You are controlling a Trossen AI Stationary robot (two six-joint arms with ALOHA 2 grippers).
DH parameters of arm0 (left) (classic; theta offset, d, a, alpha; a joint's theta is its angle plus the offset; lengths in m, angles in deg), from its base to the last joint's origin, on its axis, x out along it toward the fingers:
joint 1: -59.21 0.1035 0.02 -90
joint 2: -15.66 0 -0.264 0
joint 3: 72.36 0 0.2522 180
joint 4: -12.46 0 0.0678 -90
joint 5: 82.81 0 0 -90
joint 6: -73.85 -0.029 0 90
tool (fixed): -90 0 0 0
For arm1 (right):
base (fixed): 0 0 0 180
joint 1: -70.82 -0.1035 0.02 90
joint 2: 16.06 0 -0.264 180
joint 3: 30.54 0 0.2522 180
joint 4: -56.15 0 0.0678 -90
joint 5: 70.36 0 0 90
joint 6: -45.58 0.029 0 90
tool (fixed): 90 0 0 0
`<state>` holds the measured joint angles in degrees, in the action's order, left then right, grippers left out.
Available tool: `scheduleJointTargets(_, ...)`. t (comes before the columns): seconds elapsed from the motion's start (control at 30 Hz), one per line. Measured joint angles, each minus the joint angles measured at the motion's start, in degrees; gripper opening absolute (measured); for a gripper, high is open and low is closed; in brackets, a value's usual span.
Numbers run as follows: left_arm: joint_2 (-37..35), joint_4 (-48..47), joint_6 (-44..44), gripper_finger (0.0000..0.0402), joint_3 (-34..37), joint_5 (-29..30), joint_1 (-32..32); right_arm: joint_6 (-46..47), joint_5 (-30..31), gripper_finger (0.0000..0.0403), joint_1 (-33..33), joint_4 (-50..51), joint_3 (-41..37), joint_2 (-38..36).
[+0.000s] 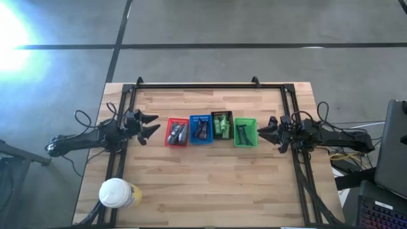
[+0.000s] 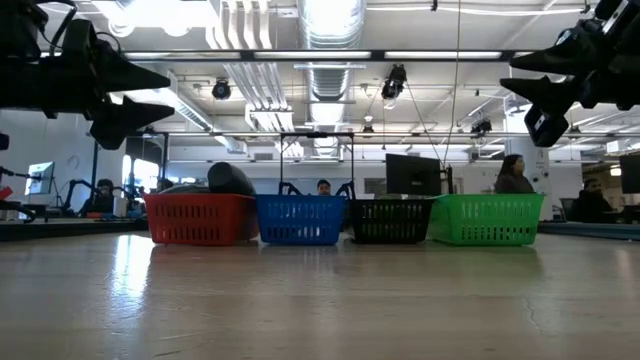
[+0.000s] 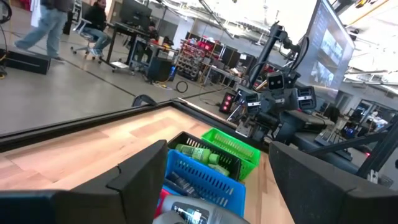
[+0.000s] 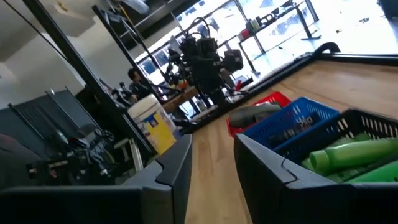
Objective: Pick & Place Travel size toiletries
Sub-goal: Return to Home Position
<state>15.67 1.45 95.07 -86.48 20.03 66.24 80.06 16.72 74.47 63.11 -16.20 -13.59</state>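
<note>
left gripper [image 1: 153,125]: spread wide, holding nothing, raised beside red basket [image 1: 168,133] | right gripper [image 1: 265,135]: partly open, holding nothing, raised beside green basket [image 1: 236,133] | between them: grey tubes [image 1: 178,132] in red basket, dark packets [image 1: 201,130] in blue basket [image 1: 191,130], green bottles [image 1: 222,125] in black basket [image 1: 213,125], dark sticks [image 1: 245,133] in green basket

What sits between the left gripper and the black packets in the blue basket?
The red basket, holding grey tubes, stands between the left gripper and the blue basket. Nothing visible covers the black packets from above. Left fingers open. Right gripper waits beside the green basket.
</note>
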Motion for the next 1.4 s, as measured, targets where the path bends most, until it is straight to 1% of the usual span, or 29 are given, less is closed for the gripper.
scheduleJointTargets(0.13, 0.0, 0.0, 0.0, 0.0287, 0.0, 0.0, 0.0, 0.0, 0.0, 0.0126, 0.0, 2.5, 0.0, -2.5)
scheduleJointTargets(0.47, 0.3, 0.0, 0.0, 0.0287, 0.0, 0.0, 0.0, 0.0, 0.0, 0.0151, 0.0, 2.1, 0.0, -0.8)
scheduleJointTargets(1.0, 0.3, 0.0, 0.0, 0.0287, 0.0, 0.0, -0.1, 0.0, 0.0, 0.0183, 0.0, 2.0, 0.0, -0.5)
scheduleJointTargets(1.4, 0.3, 0.0, 0.0, 0.0287, -0.1, 0.0, -0.1, 0.0, 0.0, 0.0199, 0.0, 2.0, 0.0, -0.5)
